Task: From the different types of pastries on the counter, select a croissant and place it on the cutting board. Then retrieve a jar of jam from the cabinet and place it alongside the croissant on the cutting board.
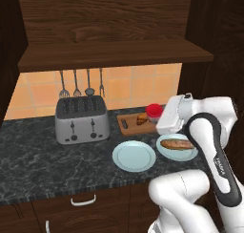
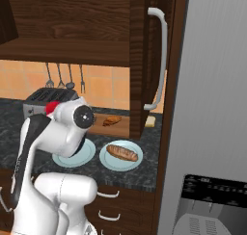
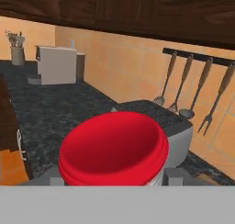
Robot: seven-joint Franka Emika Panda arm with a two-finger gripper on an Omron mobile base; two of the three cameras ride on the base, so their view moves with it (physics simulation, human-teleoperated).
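Gripper (image 3: 112,175) clamped on small squat jar of jam with red lid (image 3: 112,147), lid filling the lower middle of the hand view, two grey finger tips (image 3: 174,176) pressed at either side. In the left base view, jar's red lid (image 1: 153,111) peeking just beyond the white hand, held up in the air nearer the robot than the rectangular light-brown wooden cutting board (image 1: 129,124). Small golden-brown ridged croissant (image 1: 141,119) already lying on that board, farther back than the jar. Deciding relation: board farther back than the held jar, not under it, free wood between croissant and the board's right end, so the jar must first move forward over the board, then descend beside the pastry without nudging it. Nearer the robot, two round light-blue plates on the dark speckled stone desk (image 1: 43,151): one bare (image 1: 134,156), one (image 1: 167,152) carrying a long brown baguette-like loaf (image 1: 177,144). Silver four-slot toaster (image 1: 81,118) well left of the board, hanging utensils (image 1: 81,84) on the tiled wall behind.
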